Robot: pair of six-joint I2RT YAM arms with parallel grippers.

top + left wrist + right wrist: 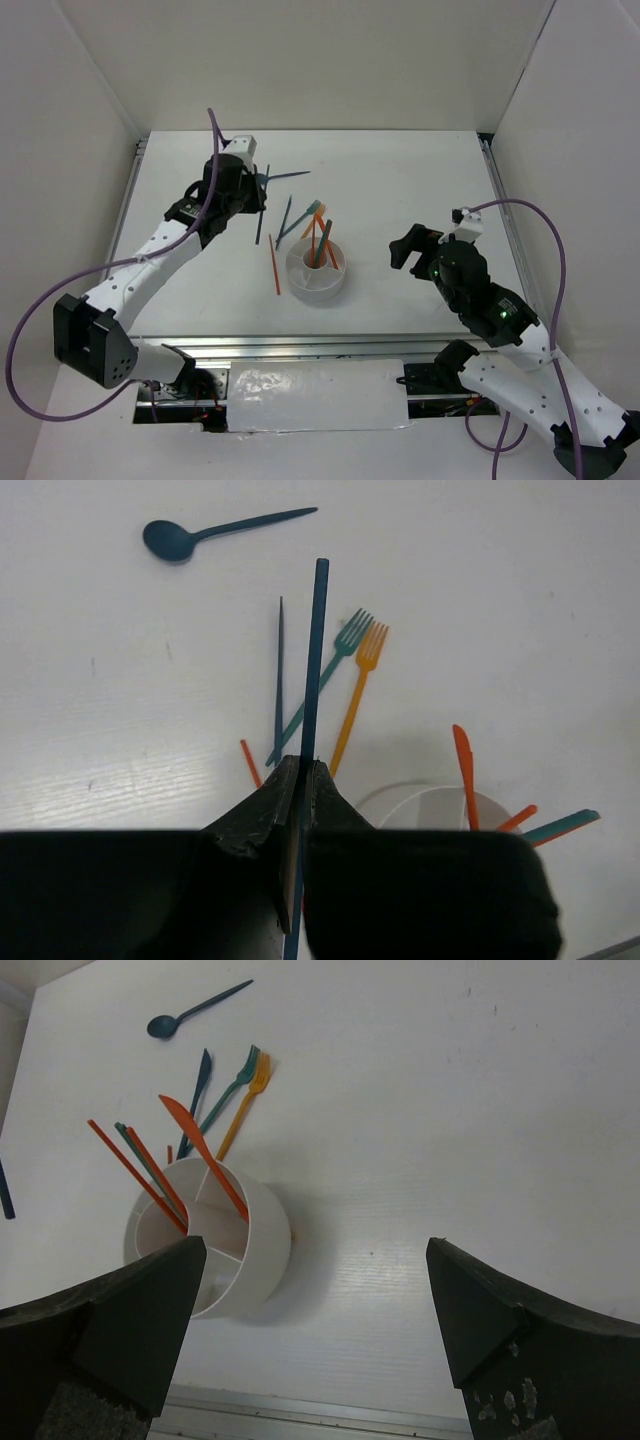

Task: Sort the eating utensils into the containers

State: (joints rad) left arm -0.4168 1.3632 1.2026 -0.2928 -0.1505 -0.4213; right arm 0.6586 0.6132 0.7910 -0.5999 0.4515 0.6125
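Left claw (303, 765): pressed together on the dark teal chopstick (316, 650), pinching it near the middle of its shaft. One free end points away from the wrist camera.
Held chopstick, place: in the top view it sits well to the left of the white holder (316, 285) and a little beyond it, at the claw's tip.
Right claw (315, 1260): spread wide with nothing between its fingers, to the right of the holder and apart from it.
Holder: round and white, standing upright on the table (400, 180). White walls split its inside into compartments.
Inside the holder: an orange knife (205, 1155) leans in one compartment and orange chopsticks (135, 1175) lean in another. A teal piece stands with them, but I cannot tell what kind.
Forks: a teal fork (345, 645) and an orange fork (358, 690) lie side by side on the table just beyond the holder, with their tines pointing away from it.
Dark teal pointed piece (279, 670): flat on the table beside the forks, on the far side of the holder.
Blue spoon (225, 528): on the table, farther beyond the holder than the forks.
Loose orange chopstick (274, 265): flat on the table just left of the holder.
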